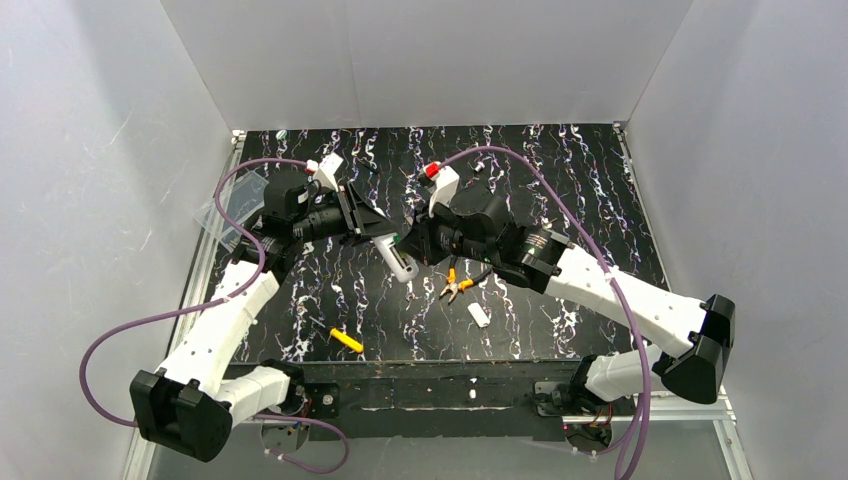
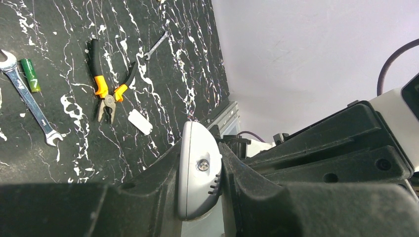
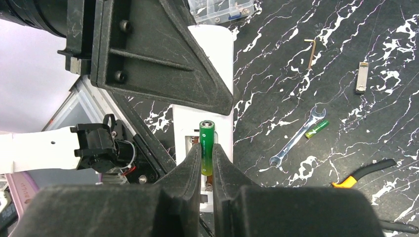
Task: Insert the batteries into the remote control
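1. The left gripper (image 2: pixel 198 150) is pressed tight on the remote control (image 2: pixel 197 187) and holds it off the table (image 1: pixel 560 160) near the middle of the top view. The holding step looks done.
2. The remote's cover (image 2: pixel 140 121) is off. In the top view it lies on the table at about 4 o'clock from the remote, just past the pliers (image 2: pixel 106 91).
3. The right gripper (image 3: pixel 206 163) pinches a green battery (image 3: pixel 207 145) by its lower half. The free end points to 12 o'clock in the right wrist view, in line with the remote's length.
4. That battery sits right over the open battery bay (image 3: pixel 192 143). I cannot tell whether it touches the bay floor or hangs just above it, and it does not look pushed home.
5. A second battery (image 3: pixel 316 128) lies on the table beside a wrench (image 3: pixel 296 136), at about 3 o'clock from the held one.
6. My reading is that the task is at an early-middle stage, with no battery visibly seated. The held one hides part of the bay, so I cannot be sure of that.
7. Left to do: seat this battery, fetch and load the second.
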You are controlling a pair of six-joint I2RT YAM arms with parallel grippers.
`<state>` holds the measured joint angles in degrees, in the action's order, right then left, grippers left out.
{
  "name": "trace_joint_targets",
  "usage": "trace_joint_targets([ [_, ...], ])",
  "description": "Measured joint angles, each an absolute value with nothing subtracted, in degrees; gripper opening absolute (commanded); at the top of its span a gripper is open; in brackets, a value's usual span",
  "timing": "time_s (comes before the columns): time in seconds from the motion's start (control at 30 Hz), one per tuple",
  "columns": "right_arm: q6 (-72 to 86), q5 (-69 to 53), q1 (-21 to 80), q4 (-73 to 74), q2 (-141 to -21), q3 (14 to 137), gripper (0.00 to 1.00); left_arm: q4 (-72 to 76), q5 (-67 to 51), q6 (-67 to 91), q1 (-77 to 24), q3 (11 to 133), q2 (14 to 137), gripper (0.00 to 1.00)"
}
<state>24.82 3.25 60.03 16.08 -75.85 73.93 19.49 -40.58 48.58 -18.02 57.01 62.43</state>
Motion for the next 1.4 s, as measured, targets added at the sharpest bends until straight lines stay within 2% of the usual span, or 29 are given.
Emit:
trace_joint_targets([
  [0.53, 20.91, 2.72, 60.03, 14.9, -75.35, 72.38, 0.11, 19.44, -40.27, 48.58, -18.02, 56.99, 62.61, 0.0],
  [1.4, 16.14, 1.45, 60.14, 17.39, -75.35, 72.29, 0.11, 17.65, -39.57, 49.19, -18.02, 57.12, 63.66, 0.0],
])
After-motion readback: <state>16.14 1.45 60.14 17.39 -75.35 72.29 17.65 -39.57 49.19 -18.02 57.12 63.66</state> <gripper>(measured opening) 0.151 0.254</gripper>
